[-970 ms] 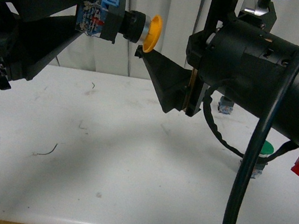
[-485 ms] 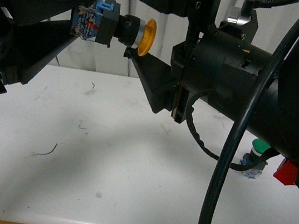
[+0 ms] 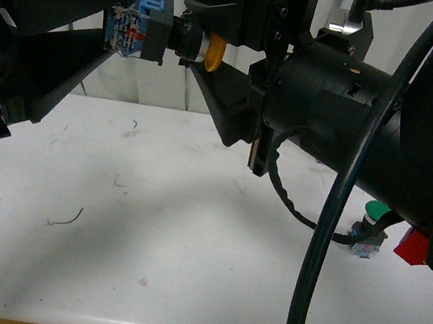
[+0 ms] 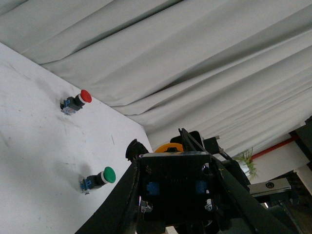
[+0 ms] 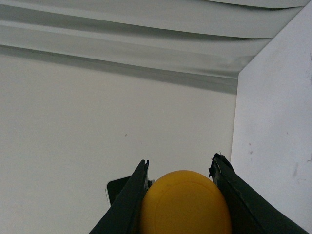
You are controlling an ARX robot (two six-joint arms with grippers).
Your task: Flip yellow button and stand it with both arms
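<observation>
- Yellow button (image 3: 166, 38) hangs sideways, high above the bench (image 3: 150, 225), with its cap pointing toward the right arm.
- Left end effector (image 3: 123, 22) is clenched on its blue-grey base.
- Right end effector (image 3: 188, 34) pinches the yellow cap, both fingers touching it.
- Green button (image 3: 374, 212) sits on the bench, partly behind the right arm's cable (image 3: 325, 252).
- Red button (image 4: 78, 100) sits well apart from the green one.

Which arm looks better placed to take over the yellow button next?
Right. The right gripper flanks the cap of the yellow button in mid-air; the left gripper is occupied clamping its base.
</observation>
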